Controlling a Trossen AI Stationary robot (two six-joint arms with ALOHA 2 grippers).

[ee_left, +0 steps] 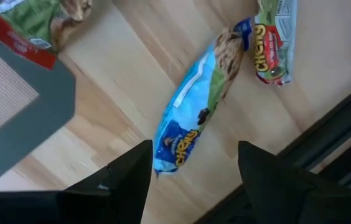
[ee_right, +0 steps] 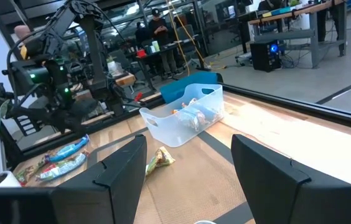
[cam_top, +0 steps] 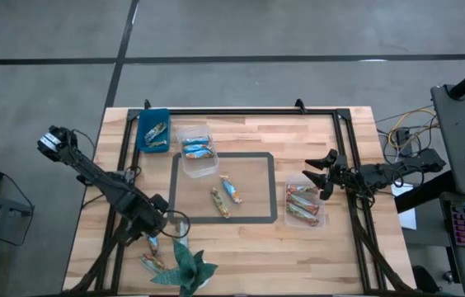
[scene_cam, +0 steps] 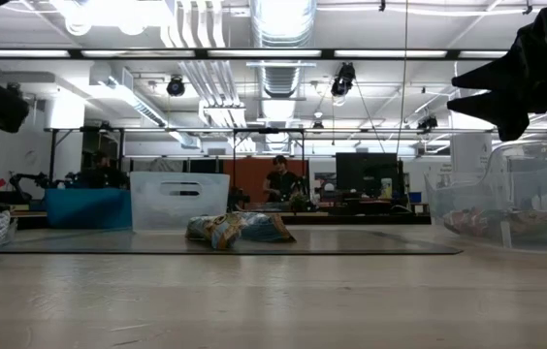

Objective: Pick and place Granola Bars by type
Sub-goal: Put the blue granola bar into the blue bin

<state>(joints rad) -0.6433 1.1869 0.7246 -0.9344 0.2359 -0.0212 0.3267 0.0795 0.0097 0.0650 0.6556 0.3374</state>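
Granola bars lie in several places. A blue bar (ee_left: pixel 194 112) and a green-and-red bar (ee_left: pixel 275 40) lie end to end on the wood near the table's front left (cam_top: pixel 152 247). My left gripper (ee_left: pixel 191 180) (cam_top: pixel 160 223) points down over them, open, a finger on either side of the blue bar's end, touching nothing. Two bars (cam_top: pixel 225 196) lie on the mat in the middle. Blue bars fill a clear tub (cam_top: pixel 198 153), and brown-and-red ones fill another (cam_top: pixel 302 205). My right gripper (cam_top: pixel 323 175) (ee_right: pixel 191 168) waits open and level beside that tub.
A green plant stands right next to the front-left bars. A blue tub (cam_top: pixel 152 130) sits at the far left. The mat's dark border (ee_left: pixel 32 124) runs close by my left gripper, with a red-and-green bar (ee_left: pixel 38 25) beyond it. Black frame rails (cam_top: pixel 125 165) edge the table.
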